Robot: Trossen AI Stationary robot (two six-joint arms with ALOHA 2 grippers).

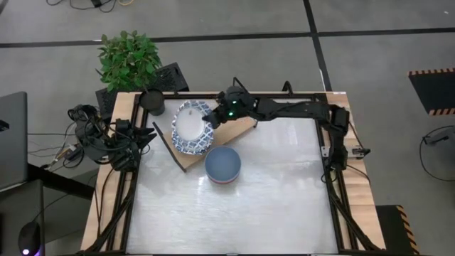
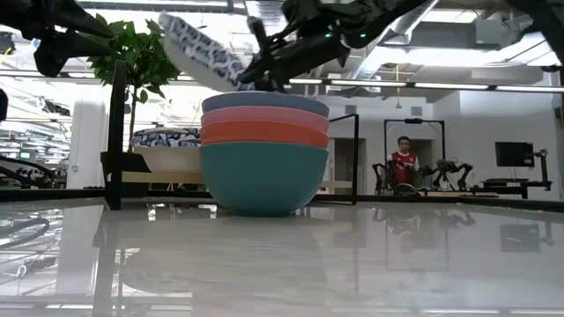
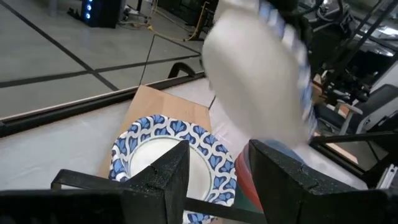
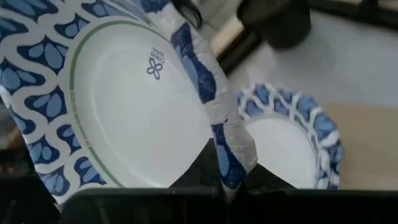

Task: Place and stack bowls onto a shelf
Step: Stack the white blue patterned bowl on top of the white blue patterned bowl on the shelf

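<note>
My right gripper (image 1: 212, 119) is shut on a shallow blue-patterned bowl (image 2: 201, 48) and holds it in the air over the shelf (image 1: 238, 128), a light-wood board at the table's far side. Another patterned bowl (image 1: 193, 146) rests by its base on the shelf's left end, below the held one. Just in front of the shelf, a stack of plain bowls (image 2: 264, 158) stands on the table, blue on top, then pink, red and teal. My left gripper (image 3: 217, 180) waits open at the table's left edge, facing the shelf. My right gripper pinches the held bowl's patterned rim (image 4: 225, 144) between its two fingers, one on each face of the wall. The fingers come from the table's right, slanting a little downward. The bowl is lifted clear and steeply tilted, its inner face toward the wrist camera.
A potted plant (image 1: 129, 60) and a black cup (image 1: 152, 102) stand by the table's far left corner. The shelf's black wire legs (image 2: 115, 132) rise beside the stack. A person (image 2: 404, 163) sits far behind the table. The pale tabletop (image 1: 284, 192) spreads toward the near edge.
</note>
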